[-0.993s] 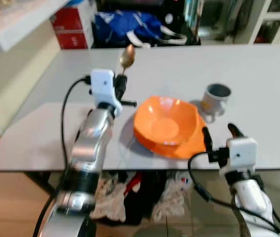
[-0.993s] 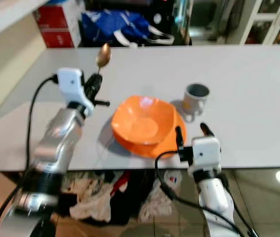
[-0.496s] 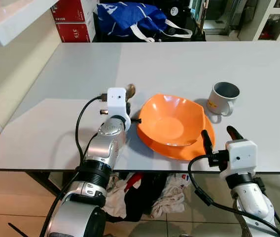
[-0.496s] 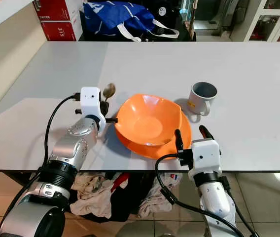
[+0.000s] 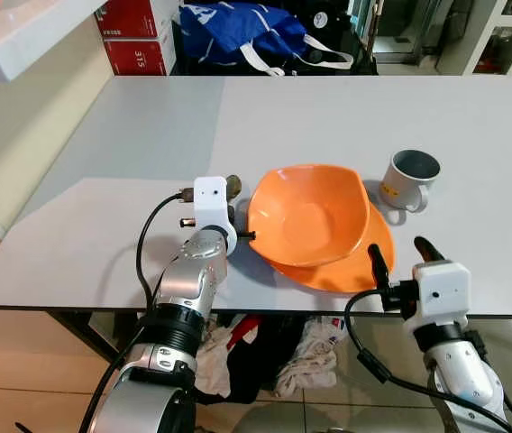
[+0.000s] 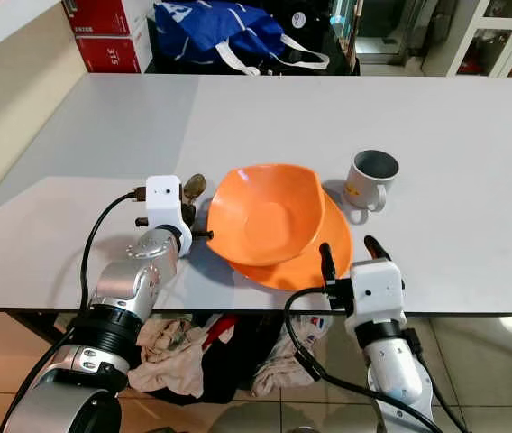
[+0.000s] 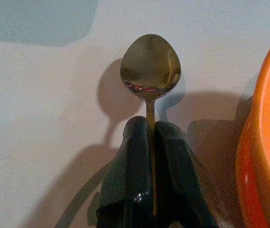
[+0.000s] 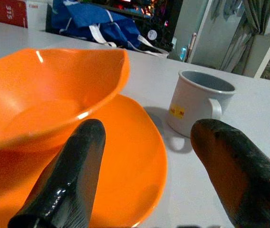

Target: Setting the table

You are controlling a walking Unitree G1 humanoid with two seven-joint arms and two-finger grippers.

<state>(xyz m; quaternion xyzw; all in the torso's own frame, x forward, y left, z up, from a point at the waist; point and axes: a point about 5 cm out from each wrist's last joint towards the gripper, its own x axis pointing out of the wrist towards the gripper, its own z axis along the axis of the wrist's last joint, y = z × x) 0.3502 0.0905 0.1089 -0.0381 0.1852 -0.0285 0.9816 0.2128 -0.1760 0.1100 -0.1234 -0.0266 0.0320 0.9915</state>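
Observation:
An orange bowl (image 5: 310, 212) sits tilted on an orange plate (image 5: 351, 266) near the table's front edge. My left gripper (image 7: 148, 137) is shut on the handle of a metal spoon (image 7: 150, 64), low over the table just left of the bowl. The spoon's bowl (image 5: 233, 186) points away from me. My right gripper (image 8: 147, 130) stands open at the plate's near right rim, with nothing between its fingers (image 5: 375, 262). A white mug (image 5: 408, 178) stands right of the bowl.
The white table (image 5: 328, 117) stretches far back and to the right. A blue bag (image 5: 238, 32) and red boxes (image 5: 134, 41) lie beyond its far edge. A pale counter (image 5: 22, 36) stands at the left. Clothes (image 5: 265, 347) are piled under the table.
My left gripper has come down from a raised position with the spoon to just above the table beside the bowl. The bowl now leans more towards the left. The right gripper stays put.

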